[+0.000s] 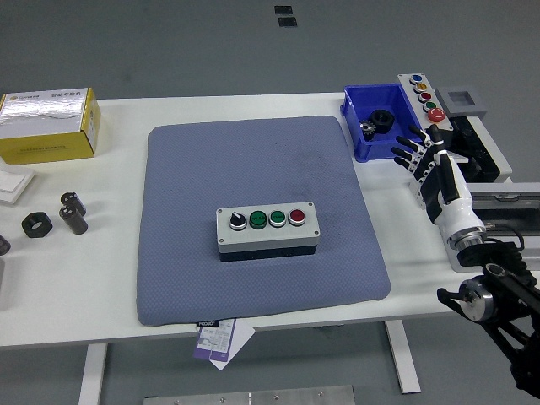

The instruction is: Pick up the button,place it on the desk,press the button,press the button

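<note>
A grey button box (267, 230) lies on the blue-grey mat (261, 169), a little below its middle. Its top carries a black knob, two green buttons and a red button (297, 217) in a row. My right hand (418, 153) hovers over the table's right side, well to the right of the box and clear of the mat. Its black-tipped fingers are spread and hold nothing, pointing toward the blue bin (380, 122). My left arm does not show.
The blue bin holds dark metal parts. To its right lies a second grey panel (426, 98) with several coloured buttons. A yellow box (49, 126) stands at the far left, with black nuts and cylinders (72, 213) below it. Grey rails (498, 202) line the right edge.
</note>
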Available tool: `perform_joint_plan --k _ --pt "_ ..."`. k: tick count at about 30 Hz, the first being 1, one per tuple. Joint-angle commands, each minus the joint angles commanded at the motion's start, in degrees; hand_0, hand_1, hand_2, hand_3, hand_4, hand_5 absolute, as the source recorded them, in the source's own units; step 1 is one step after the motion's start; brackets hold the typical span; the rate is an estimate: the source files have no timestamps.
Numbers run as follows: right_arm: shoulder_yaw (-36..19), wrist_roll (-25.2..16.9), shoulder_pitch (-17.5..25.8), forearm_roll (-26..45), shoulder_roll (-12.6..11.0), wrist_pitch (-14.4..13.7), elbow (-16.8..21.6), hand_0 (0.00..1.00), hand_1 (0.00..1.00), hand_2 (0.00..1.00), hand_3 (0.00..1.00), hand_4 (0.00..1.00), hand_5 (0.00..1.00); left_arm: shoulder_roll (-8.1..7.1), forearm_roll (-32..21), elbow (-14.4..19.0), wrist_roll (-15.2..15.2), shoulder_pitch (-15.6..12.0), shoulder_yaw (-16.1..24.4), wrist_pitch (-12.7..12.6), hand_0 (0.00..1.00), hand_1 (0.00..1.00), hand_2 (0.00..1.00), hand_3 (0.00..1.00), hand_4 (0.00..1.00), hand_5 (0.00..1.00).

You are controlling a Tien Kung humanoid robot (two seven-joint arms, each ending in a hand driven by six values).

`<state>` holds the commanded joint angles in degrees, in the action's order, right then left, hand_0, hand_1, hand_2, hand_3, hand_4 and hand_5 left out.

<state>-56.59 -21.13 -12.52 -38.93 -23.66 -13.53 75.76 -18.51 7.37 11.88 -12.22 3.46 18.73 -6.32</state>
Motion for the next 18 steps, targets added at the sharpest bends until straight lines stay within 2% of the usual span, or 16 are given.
perform_joint_plan --k 4,5,10,11,16,17,18 --pt "0.1 0.4 -0.1 -0.9 -0.1 0.4 0.1 0.793 0.745 0.791 0.914 0.998 0.693 -0.03 1.2 -0.2 0.2 0.2 1.1 0.0 0.624 0.494 0.456 0.591 0.654 0.142" --pt "0.1 0.5 -0.2 -1.0 -0.1 0.5 0.1 0.786 0.746 0.787 0.798 0.998 0.731 -0.05 1.5 -0.3 0.1 0.2 1.5 0.2 0.624 0.52 0.488 0.591 0.652 0.142" --pt "0.1 0.7 -0.1 -1.0 -0.1 1.0 0.0 0.786 0.746 0.787 0.798 0.998 0.731 -0.1 4.4 -0.4 -3.5 0.4 5.0 4.2 0.624 0.52 0.488 0.591 0.652 0.142" --pt "0.1 0.7 -0.1 -1.0 -0.1 1.1 0.0 0.888 0.835 0.884 0.863 0.998 0.814 -0.07 4.9 -0.4 -4.2 0.4 5.8 4.9 0.682 0.698 0.651 0.602 0.678 0.143" --pt "0.0 0.7 0.0 -1.0 -0.1 1.2 0.0 0.888 0.835 0.884 0.863 0.998 0.814 0.04 6.9 -0.4 -6.7 0.3 8.9 7.2 0.682 0.698 0.651 0.602 0.678 0.143" --pt "-0.1 0.7 0.0 -1.0 -0.1 1.3 0.0 0.919 0.845 0.884 0.965 0.998 0.889 0.05 7.3 -0.4 -7.1 0.3 9.6 7.5 0.898 0.907 0.92 0.885 0.956 0.481" --pt "-0.1 0.7 0.0 -1.0 -0.1 1.3 0.0 0.919 0.845 0.884 0.965 0.998 0.889 0.06 7.6 -0.4 -7.3 0.3 10.0 7.7 0.898 0.907 0.92 0.885 0.956 0.481"
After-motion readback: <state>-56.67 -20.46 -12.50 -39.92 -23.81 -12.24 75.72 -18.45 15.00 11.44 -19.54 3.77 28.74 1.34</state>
